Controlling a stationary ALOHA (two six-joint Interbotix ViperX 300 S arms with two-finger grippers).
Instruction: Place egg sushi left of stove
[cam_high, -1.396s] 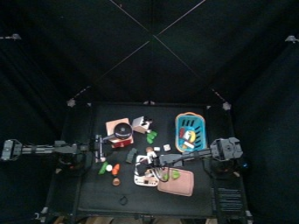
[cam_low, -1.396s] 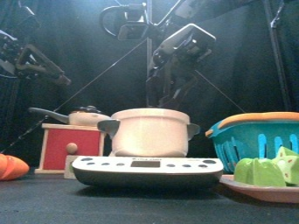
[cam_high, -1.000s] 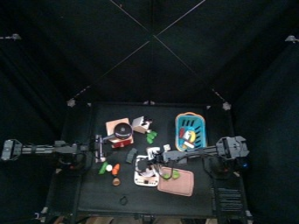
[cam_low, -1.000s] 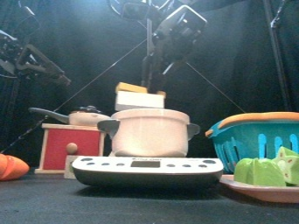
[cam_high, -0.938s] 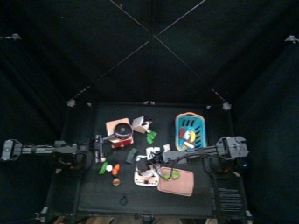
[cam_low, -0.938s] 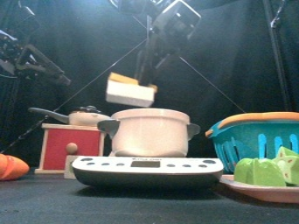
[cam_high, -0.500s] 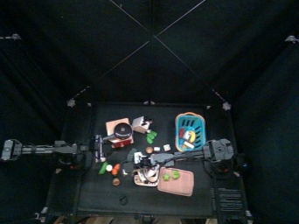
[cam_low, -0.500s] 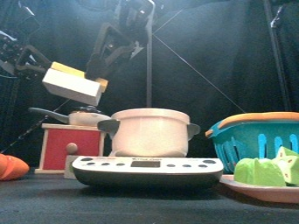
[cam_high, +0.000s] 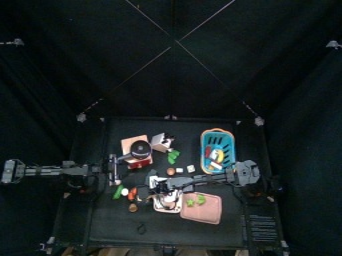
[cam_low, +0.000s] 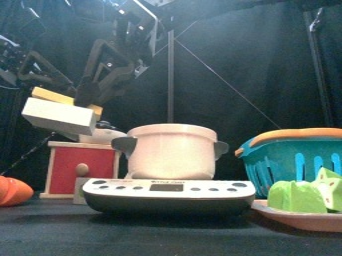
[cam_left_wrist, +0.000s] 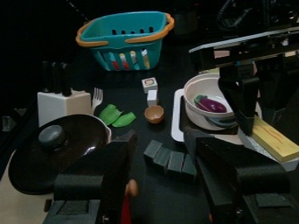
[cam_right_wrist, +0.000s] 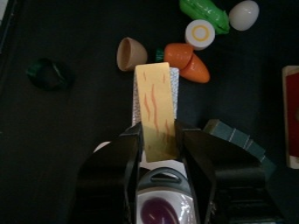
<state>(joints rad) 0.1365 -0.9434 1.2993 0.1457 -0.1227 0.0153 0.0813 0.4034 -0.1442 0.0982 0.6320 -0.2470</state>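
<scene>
The egg sushi (cam_right_wrist: 156, 98), a yellow strip on white rice, is gripped in my right gripper (cam_right_wrist: 158, 144). In the front view the sushi (cam_low: 60, 113) hangs in the air, tilted, above and to the left of the stove (cam_low: 78, 168), a white cooker with a white pot on top. From above, the right arm reaches across the table to my right gripper (cam_high: 152, 186), at the left edge of the stove (cam_high: 138, 151). My left gripper (cam_left_wrist: 176, 171) is open and empty at the table's left (cam_high: 118, 172); its view shows the sushi (cam_left_wrist: 272, 142) held close by.
A white pot (cam_low: 171, 150) on a cooker stands in the front middle. A blue basket (cam_low: 297, 150) and a plate of green pieces (cam_low: 305, 195) are at the right. A carrot (cam_right_wrist: 191, 61), egg halves (cam_right_wrist: 201, 33) and a brown piece (cam_right_wrist: 129, 52) lie below the sushi.
My right gripper lifted the egg sushi out of the white pot and carried it left across the table, now higher beside the stove. The left arm has not moved.
</scene>
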